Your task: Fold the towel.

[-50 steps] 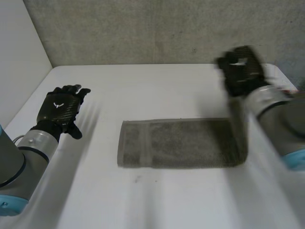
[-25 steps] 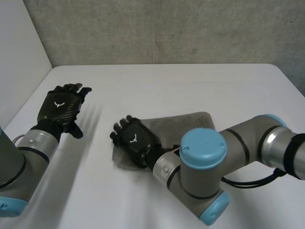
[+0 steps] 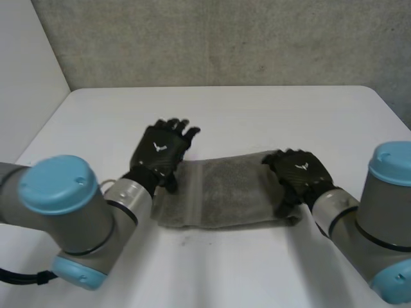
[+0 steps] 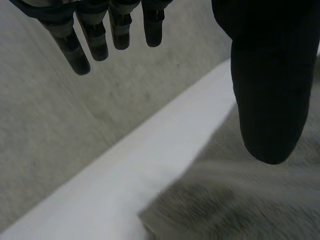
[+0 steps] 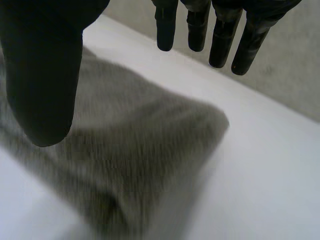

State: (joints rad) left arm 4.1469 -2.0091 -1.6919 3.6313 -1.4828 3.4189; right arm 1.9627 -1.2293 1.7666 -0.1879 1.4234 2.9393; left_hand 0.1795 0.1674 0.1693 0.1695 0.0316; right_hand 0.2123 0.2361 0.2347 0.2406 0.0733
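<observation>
Left hand: black left hand [image 3: 162, 151] is hovering over the far corner at the left end of the grey terry towel [image 3: 221, 189], fingers straight and spread, not grabbing anything.
Right hand: black right hand [image 3: 300, 174] is sitting over the towel's right end, fingers loose and thumb sticking out, nothing pinched as far as I can see.
Towel: it's lying as a long strip mid white table [image 3: 257, 109], right end humping up a bit.
Progress: looking well along to me. The right end is lying over the left, and I can't tell if it's already doubled lengthwise.
Left to do: I'm guessing one hand needs to be pinching an end again, carrying it across to the other end, then flattening.
</observation>
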